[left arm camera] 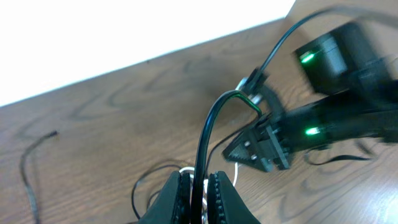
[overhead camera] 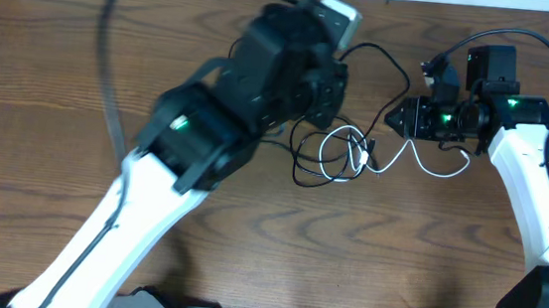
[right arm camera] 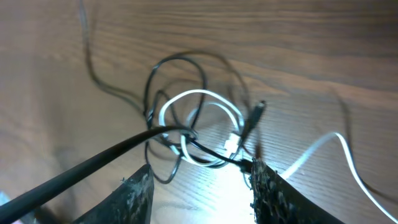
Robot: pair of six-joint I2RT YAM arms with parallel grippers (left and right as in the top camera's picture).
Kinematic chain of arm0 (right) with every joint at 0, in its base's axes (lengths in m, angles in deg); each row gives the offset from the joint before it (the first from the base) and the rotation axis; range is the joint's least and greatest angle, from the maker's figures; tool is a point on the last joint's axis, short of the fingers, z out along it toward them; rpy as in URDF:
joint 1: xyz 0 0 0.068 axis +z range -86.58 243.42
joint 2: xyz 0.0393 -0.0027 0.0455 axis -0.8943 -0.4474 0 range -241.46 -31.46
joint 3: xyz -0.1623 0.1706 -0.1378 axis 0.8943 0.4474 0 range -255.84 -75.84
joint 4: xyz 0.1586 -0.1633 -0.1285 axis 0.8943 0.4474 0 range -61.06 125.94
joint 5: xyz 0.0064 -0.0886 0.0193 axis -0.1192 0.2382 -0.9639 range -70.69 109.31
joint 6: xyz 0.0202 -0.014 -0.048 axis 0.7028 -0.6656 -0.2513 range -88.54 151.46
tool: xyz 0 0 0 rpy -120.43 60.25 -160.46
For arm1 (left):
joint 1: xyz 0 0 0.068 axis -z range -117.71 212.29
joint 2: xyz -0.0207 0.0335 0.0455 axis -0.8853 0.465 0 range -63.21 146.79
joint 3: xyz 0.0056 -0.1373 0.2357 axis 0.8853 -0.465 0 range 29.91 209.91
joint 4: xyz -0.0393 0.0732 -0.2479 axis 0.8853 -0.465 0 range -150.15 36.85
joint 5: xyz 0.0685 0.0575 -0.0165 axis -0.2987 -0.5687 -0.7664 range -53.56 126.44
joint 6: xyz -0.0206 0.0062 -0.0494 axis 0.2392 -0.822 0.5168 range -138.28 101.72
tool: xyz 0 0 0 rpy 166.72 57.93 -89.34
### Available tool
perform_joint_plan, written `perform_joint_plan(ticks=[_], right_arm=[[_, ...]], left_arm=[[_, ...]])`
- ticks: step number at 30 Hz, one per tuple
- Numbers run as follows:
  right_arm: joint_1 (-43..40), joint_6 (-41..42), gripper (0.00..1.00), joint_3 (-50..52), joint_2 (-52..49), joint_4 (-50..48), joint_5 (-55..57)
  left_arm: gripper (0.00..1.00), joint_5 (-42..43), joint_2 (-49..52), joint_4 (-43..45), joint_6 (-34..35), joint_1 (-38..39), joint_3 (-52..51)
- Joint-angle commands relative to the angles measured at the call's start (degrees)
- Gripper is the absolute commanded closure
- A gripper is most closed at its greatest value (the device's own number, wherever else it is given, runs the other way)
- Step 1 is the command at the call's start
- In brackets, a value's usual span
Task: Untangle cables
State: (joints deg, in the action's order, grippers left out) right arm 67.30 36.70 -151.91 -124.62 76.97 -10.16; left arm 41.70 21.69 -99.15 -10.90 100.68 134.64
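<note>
Looping black cable, coiled white cable

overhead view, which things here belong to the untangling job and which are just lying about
Part of the job:
black cable
white cable
left gripper, shut on the black cable
right gripper, open at the tangle

Just there:
thick arm cable
wooden table
</note>
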Motion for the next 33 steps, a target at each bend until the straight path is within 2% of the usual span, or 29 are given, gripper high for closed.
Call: perform_joint_plan(ticks=[1,9,16,22,25,29,33], right_arm=[[1.4,-5.1,0.52,0.4,-0.5,-0.5,-5.5],[4.2,-4.9,0.51,0.4,-0.5,-6.1,-6.1],[6.3,-5.0,0.45,0.4,-0.5,-9.5,-8.6],[3.5,-6.2,0.44,0.4,-0.5,-10.1,-9.7],[-0.8,-7.2,0.42,0.4,-0.5,-10.2,-16.7],[-5.9,-15.8,0.37,0.4,-0.5,-8.7,-32.5],[-7.6,-19.6,0.32,0.4,-0.5,-6.6,-36.2]], left_arm=[[0.93,0.3,-2.7,0.5,0.3,-0.2,0.9],[0.92,0.3,-8.9,5.4,0.3,-0.2,0.9],[0.93,0.3,-14.1,9.0,1.4,-0.2,0.9],[0.93,-1.0,-17.8,14.6,1.3,-0.2,0.9],[0.93,-3.6,-18.9,18.1,1.3,-0.2,0.9],[0.92,-4.5,-19.5,24.4,1.3,-0.2,0.9],[0.92,-5.0,-19.3,31.9,1.3,-0.2,0.9]])
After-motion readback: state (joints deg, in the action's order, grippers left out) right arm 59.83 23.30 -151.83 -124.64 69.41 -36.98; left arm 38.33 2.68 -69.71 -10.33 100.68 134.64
